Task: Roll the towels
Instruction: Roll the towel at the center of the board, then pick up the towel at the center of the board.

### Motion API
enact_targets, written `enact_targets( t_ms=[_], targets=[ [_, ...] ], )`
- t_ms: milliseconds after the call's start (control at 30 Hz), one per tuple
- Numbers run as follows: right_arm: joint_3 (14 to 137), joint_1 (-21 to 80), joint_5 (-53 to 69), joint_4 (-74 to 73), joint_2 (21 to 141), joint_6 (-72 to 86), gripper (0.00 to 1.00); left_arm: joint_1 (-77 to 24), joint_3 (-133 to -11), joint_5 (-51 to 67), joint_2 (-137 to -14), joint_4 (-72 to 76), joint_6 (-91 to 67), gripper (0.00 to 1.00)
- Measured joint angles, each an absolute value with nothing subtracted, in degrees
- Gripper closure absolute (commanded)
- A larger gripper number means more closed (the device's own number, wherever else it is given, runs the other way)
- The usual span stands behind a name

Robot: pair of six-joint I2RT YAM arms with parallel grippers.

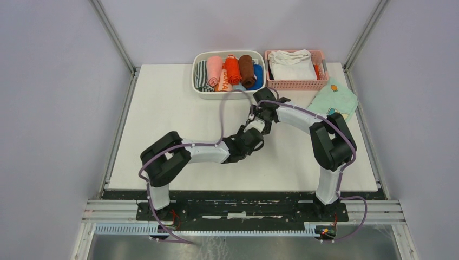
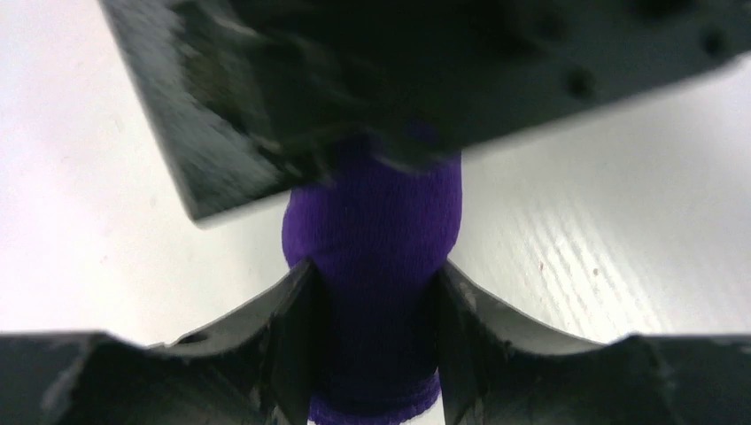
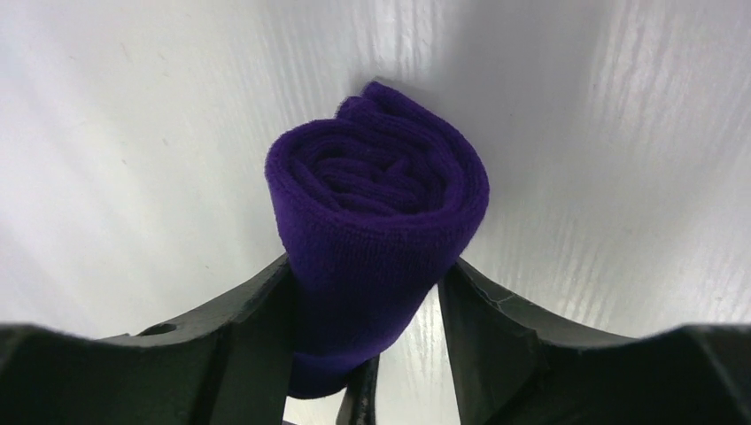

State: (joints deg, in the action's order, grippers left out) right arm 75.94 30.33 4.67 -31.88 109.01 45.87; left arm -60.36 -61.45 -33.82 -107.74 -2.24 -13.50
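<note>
Purple towel [image 3: 381, 208], rolled tight, lies on the arms' side of the white basket [image 1: 195, 81]. I find the left gripper [image 2: 374, 270] part-closed, pinching it. The right gripper [image 3: 365, 266] brackets its end; I cannot confirm a grip.

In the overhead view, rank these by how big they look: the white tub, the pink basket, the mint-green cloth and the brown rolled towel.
1. white tub
2. pink basket, only slightly smaller
3. mint-green cloth
4. brown rolled towel
</note>
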Motion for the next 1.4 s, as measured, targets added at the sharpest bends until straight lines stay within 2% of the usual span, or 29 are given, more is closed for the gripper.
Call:
enact_targets(
  t_ms=[200,400,700,900,1000,1067,1133,1167,1267,1400],
  targets=[
    [74.63,29.54,5.17,-28.47,106.65,45.17,0.29,-52.6,-58.19,-20.71,-104.38,1.56,-19.51,0.47],
    [70.54,23.73,7.66,-27.55,98.87,44.23,0.25,-49.74,-57.65,-15.9,-104.44,3.42,-22.87,0.44],
    [62.15,15.86,9.28,-24.97,88.66,42.11,0.21,-49.47,-62.17,-18.06,-108.12,0.8,-23.14,0.41],
    [56.05,12.47,12.38,-23.03,87.31,41.89,0.21,-49.78,-65.69,-21.52,-110.74,-1.54,-23.14,0.44],
    [54.24,10.98,14.31,-22.2,87.31,41.93,0.21,-50.19,-67.79,-23.42,-112.29,-2.9,-23.11,0.53],
    [53.74,10.33,15.25,-21.47,87.31,41.93,0.21,-50.39,-69.1,-24.53,-113.3,-3.57,-23.09,0.65],
    [53.49,9.72,16.14,-20.82,87.31,41.89,0.21,-50.46,-69.67,-25.21,-113.54,-4.1,-23.09,0.82],
    [53.41,9.37,16.64,-20.49,87.29,41.89,0.21,-50.5,-69.69,-25.41,-113.3,-4.32,-23.09,0.88],
    [52.84,8.58,17.69,-19.99,86.91,41.6,0.21,-50.24,-69.49,-25.43,-112.18,-5.72,-23.09,0.97],
    [51.57,7.44,18.46,-19.92,85.67,40.77,0.21,-48.27,-69.36,-24.82,-109.49,-12.12,-23.09,0.97]
  ],
)
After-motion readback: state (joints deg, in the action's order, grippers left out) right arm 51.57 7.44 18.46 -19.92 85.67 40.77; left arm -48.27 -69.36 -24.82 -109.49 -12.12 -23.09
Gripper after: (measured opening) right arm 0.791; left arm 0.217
